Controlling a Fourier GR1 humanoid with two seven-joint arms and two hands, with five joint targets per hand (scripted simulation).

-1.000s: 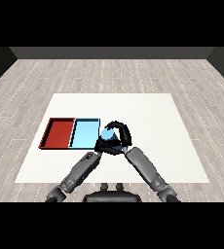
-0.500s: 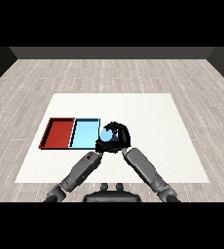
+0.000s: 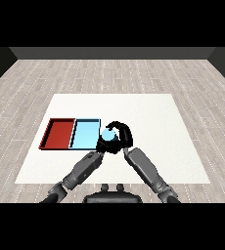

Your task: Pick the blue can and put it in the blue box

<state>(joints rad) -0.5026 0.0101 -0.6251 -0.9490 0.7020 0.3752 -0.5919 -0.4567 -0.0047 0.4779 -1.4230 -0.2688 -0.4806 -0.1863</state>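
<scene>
**Passing the can to the left hand beside the blue tray**

Gripping the blue can, the right robot hand curls round it just beside the blue box — placed, I judge, for a short move over the rim. Blue box and red box both look empty, near the surface's left edge. Left robot hand is crowded against the can — finger state unclear.

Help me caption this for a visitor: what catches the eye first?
The two black hands meeting at the table's middle, the right hand curled round the blue can, left hand just beneath. Beside them, to the left, the light blue tray and red tray lie together.
</scene>
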